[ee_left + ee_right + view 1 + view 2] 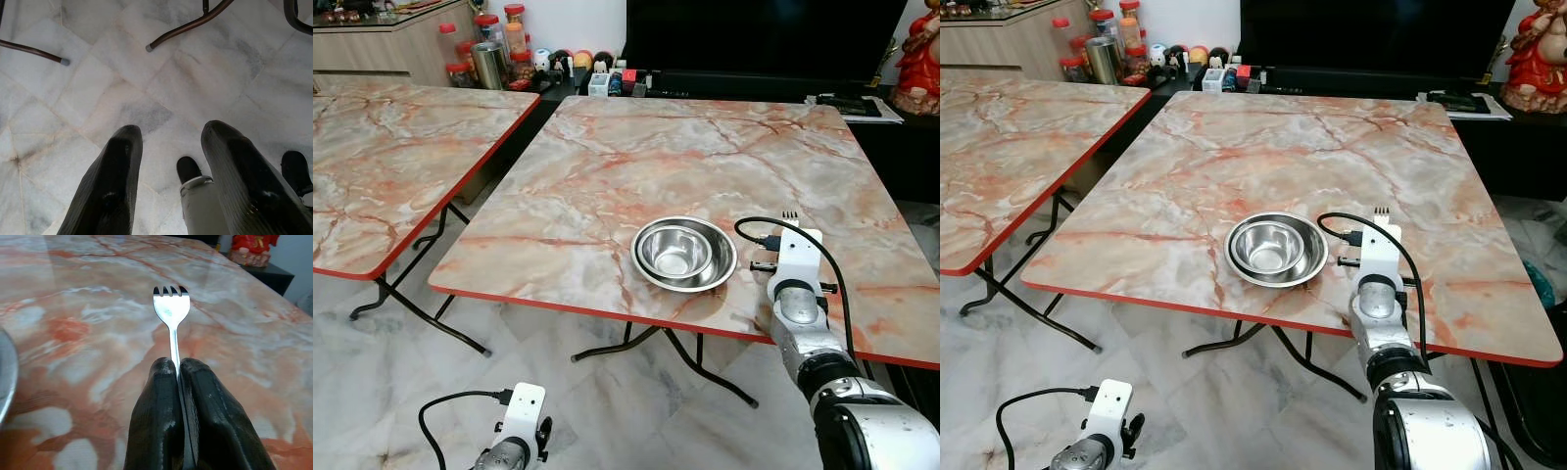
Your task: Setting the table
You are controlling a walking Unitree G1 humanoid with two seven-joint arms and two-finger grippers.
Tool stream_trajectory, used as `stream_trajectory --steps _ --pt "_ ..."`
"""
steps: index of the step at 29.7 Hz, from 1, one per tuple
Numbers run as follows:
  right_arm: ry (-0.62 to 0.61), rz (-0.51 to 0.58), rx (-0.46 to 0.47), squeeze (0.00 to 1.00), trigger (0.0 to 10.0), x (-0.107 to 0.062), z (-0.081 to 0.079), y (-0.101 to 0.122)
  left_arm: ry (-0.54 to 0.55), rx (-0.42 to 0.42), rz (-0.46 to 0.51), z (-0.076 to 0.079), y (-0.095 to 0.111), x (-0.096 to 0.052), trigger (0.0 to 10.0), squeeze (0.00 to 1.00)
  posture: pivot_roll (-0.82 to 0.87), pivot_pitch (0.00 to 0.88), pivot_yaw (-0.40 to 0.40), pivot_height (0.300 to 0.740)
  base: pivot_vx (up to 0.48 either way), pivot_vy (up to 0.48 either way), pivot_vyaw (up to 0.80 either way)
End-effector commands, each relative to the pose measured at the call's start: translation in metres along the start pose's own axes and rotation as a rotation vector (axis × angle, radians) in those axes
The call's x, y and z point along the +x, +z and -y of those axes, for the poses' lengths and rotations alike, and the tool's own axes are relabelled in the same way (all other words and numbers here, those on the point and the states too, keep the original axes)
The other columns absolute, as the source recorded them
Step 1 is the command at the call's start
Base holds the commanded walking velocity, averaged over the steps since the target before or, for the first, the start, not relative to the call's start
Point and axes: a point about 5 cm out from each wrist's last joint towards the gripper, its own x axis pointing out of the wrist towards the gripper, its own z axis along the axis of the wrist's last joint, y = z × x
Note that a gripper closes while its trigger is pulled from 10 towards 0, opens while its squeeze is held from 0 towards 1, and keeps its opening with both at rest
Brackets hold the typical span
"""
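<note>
The right gripper (177, 369) pinches a silver metal fork (171, 308), handle hidden between its fingers, beside the nested steel bowls (684, 254) on the marble-patterned table (607, 166); the left gripper (171, 142) hangs spread above the floor.

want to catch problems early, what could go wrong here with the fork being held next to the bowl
1. The right gripper pinches the fork by its thin handle between the fingers, only its head and neck sticking out; it may pivot or slip.
2. The steel bowl sits close on the robot's left of that arm; a sideways move could knock it.
3. Bowl and arm are near the table's red front edge, so a nudge could push something off.
</note>
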Motion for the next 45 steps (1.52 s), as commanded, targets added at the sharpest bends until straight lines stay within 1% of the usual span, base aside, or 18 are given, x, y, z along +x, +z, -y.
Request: stream_trajectory --steps 1,6,17,22,33,45 --pt "0.037 -0.007 0.033 0.00 10.0 0.001 -0.008 0.006 -0.005 0.005 -0.002 -0.001 0.003 0.001 10.0 0.00 0.02 0.000 0.024 0.705 0.000 0.000 0.00" --pt "0.069 -0.050 0.099 0.00 10.0 0.000 -0.013 0.004 -0.005 0.009 -0.005 -0.001 0.002 0.001 10.0 0.00 0.02 0.000 0.027 0.705 0.000 0.000 0.00" --pt "0.090 -0.068 0.070 0.00 10.0 0.000 -0.014 0.003 -0.012 0.009 -0.008 0.000 0.001 0.001 10.0 0.00 0.01 0.000 0.029 0.705 0.000 0.000 0.00" --pt "0.127 -0.089 0.050 0.00 10.0 0.000 -0.015 -0.001 -0.011 0.010 -0.008 0.000 0.002 0.001 10.0 0.00 0.01 0.000 0.027 0.705 0.000 0.000 0.00" --pt "0.148 -0.097 0.040 0.00 10.0 -0.001 -0.017 -0.001 -0.013 0.011 -0.007 0.000 0.002 0.001 10.0 0.00 0.02 0.000 0.027 0.705 0.000 0.000 0.00" --pt "0.160 -0.131 0.027 0.00 10.0 -0.002 -0.017 -0.009 -0.014 0.013 -0.010 -0.001 0.002 0.001 10.0 0.00 0.02 0.000 0.032 0.705 0.000 0.000 0.00"
